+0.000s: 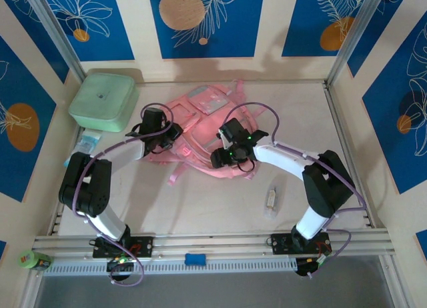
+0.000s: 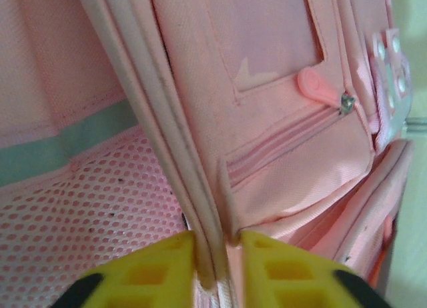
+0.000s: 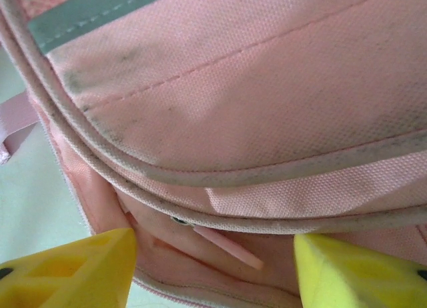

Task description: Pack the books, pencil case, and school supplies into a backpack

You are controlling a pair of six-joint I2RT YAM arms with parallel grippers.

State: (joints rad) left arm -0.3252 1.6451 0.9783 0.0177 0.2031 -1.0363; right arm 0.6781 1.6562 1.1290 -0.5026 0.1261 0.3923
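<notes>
Pink backpack [image 1: 197, 125], one; wrapped stick [image 1: 271, 199], one.

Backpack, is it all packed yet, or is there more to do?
Done: what is already inside the pink backpack cannot be seen. In hand: the left gripper straddles a backpack seam, and the right gripper hangs open over its piped edge. Left: the small wrapped stick lies out on the table, so it needs packing.
</notes>
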